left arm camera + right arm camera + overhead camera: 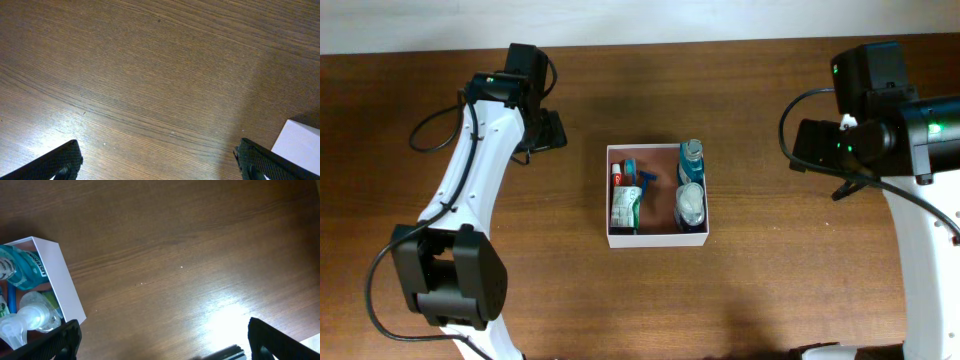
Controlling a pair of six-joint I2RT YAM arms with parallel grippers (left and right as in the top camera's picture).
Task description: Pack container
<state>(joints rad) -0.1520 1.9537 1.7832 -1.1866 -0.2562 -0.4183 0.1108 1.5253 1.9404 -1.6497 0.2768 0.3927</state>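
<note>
blue bottle (19,266) in container (65,289), label blurred

Label on blue bottle (22,266) — too blurred.

1. The tabletop (770,300) is dark brown wood, its grain running left to right in the overhead view.
2. Bright patches of light glare off the wood in both wrist views.
3. The container (657,239), a square white-walled box, sits flat on the wood near the middle, well away from the far edge.
</note>
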